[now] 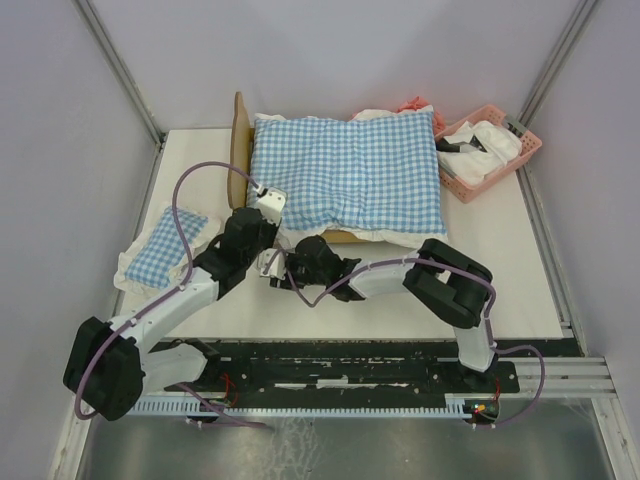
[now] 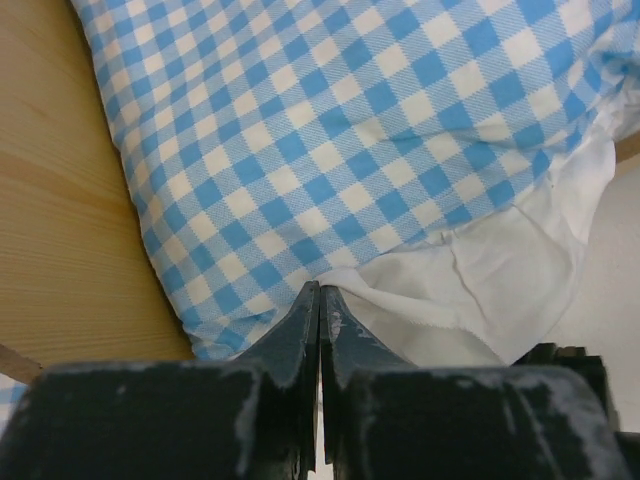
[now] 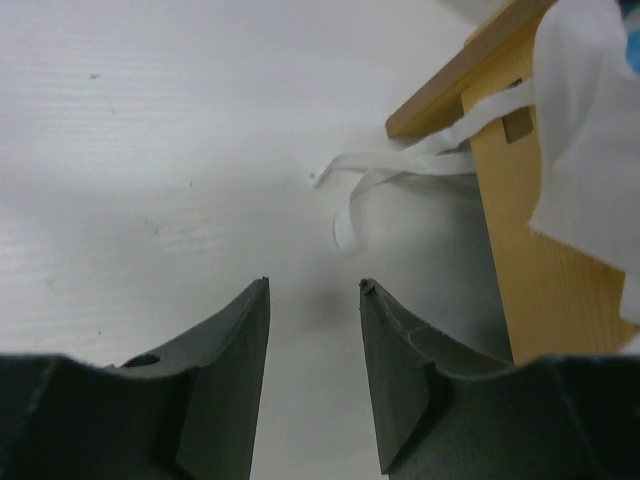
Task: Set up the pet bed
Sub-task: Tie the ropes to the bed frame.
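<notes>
Mostly pale, light-wood pet bed point(image 1: 239, 130).

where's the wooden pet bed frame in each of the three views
top external: pet bed upper centre, mostly under the checked cushion, headboard showing at its left
left wrist: pet bed wood fills the left side
right wrist: pet bed corner at the right edge
shared landmark: the cushion's white frill, hanging at the bed's near edge

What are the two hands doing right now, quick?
Left hand: closed, tips at the edge of the cushion; whether it pinches fabric cannot be told.
Right hand: open, holding nothing, above the table.
</notes>
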You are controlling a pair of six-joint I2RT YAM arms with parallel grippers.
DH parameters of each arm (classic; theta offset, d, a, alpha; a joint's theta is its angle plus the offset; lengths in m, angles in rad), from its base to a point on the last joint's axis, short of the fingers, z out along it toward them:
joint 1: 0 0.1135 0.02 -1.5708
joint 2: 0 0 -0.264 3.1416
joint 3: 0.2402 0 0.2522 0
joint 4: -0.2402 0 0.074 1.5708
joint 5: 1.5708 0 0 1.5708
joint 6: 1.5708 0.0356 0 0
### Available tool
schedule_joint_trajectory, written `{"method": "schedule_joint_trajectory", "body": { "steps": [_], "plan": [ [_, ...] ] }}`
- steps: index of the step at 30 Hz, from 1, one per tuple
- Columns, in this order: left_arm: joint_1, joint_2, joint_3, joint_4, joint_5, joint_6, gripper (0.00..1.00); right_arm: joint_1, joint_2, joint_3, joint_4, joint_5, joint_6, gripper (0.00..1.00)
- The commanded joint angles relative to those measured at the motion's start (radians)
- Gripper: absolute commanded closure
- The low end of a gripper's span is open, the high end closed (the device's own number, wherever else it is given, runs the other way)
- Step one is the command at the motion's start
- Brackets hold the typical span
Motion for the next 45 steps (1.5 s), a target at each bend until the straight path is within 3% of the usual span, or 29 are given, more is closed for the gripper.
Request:
{"method": "schedule_joint_trajectory", "body": {
  "steps": [1,11,27,33,40,45],
  "plan": [
    [0.034,-0.023,0.043,0.032,0.069,-0.126,0.97,-0.001,0.064,0.12,0.009,0.043,-0.019,0.5],
    [0.067,0.007,0.093,-0.004,0.088,-0.182,0.97,-0.001,0.179,0.245,-0.039,0.075,-0.038,0.49],
    [0.081,-0.004,0.192,-0.074,0.073,-0.376,0.95,-0.004,0.196,0.346,-0.327,0.067,-0.113,0.49],
    [0.09,-0.047,0.265,-0.148,0.007,-0.48,0.77,-0.004,0.202,0.36,-0.361,0.065,-0.125,0.5],
    [0.108,-0.167,0.286,-0.237,-0.253,-0.559,0.56,-0.004,0.23,0.417,-0.414,0.034,-0.147,0.5],
    [0.131,-0.264,0.24,-0.306,-0.437,-0.661,0.55,-0.003,0.251,0.453,-0.454,0.018,-0.178,0.5]
  ]
}}
